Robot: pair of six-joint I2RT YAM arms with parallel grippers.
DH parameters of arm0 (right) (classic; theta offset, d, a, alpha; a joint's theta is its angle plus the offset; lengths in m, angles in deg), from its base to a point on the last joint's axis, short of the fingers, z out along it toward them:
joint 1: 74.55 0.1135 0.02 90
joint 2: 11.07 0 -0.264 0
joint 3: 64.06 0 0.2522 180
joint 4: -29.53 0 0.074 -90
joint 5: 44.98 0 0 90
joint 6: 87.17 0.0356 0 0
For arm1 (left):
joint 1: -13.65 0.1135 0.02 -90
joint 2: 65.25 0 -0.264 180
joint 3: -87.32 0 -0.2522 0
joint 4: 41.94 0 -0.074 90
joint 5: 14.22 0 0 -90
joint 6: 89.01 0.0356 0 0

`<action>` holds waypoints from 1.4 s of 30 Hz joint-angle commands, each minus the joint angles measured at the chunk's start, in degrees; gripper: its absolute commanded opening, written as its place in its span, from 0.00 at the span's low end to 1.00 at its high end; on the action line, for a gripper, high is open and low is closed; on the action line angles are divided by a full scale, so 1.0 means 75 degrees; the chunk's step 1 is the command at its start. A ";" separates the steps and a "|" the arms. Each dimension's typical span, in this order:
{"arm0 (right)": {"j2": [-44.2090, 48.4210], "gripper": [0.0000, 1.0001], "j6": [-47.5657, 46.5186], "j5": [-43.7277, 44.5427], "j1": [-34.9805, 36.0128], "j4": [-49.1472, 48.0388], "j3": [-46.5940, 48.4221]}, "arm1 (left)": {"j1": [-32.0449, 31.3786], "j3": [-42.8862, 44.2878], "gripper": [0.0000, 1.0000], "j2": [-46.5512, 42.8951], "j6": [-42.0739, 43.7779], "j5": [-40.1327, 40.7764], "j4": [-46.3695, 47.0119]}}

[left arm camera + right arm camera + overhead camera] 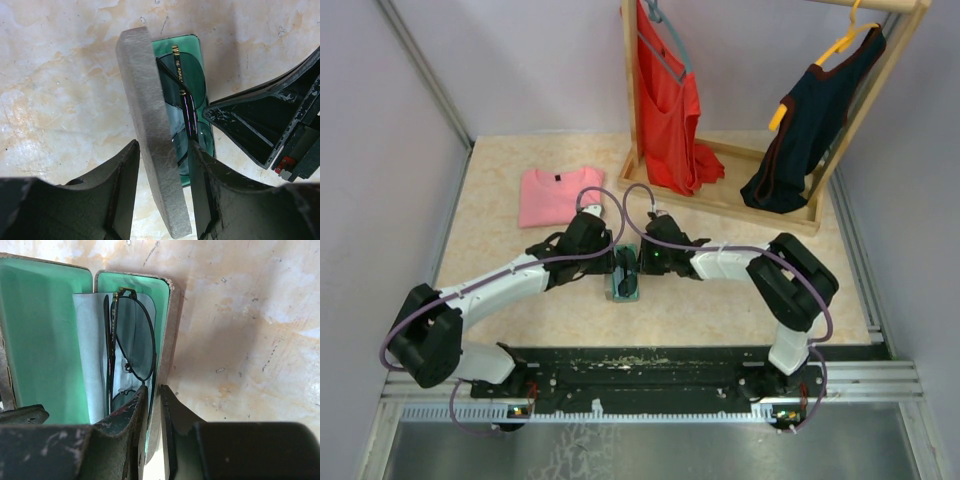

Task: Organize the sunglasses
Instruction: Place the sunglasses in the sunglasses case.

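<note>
Right gripper point(152, 390) fingers pinch the case point(173, 340) side wall, nearly closed. Left gripper point(162, 150) straddles the raised lid point(145, 100); whether it grips is unclear. Sunglasses point(134, 335) lie folded inside the case on the cloth point(90, 350). Remaining, I'd judge: shutting the lid.

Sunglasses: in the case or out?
In. The sunglasses lie folded on the cloth inside the green-lined case, whose lid stands raised, not shut.
</note>
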 commanded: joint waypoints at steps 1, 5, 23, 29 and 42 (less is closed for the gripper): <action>-0.0185 0.17 -0.0110 -0.0099 0.0112 -0.0234 0.0416 | 0.0008 -0.0088 0.50 -0.0142 0.0073 -0.0065 0.0095; -0.0229 0.17 -0.0118 -0.0110 0.0127 -0.0212 0.0433 | 0.0011 -0.0162 0.46 -0.0142 0.0067 -0.0083 0.0139; -0.0358 0.19 -0.0204 -0.0070 0.0155 -0.0105 0.0484 | 0.0008 -0.0301 0.35 -0.0142 0.0056 -0.0157 0.0212; -0.0455 0.20 -0.0248 -0.0062 0.0174 -0.0019 0.0581 | 0.0008 -0.0298 0.34 -0.0137 0.0061 -0.0169 0.0207; -0.0635 0.20 -0.0377 0.0309 0.0249 0.0409 0.0705 | 0.0017 -0.0288 0.33 -0.0107 0.0068 -0.0252 0.0271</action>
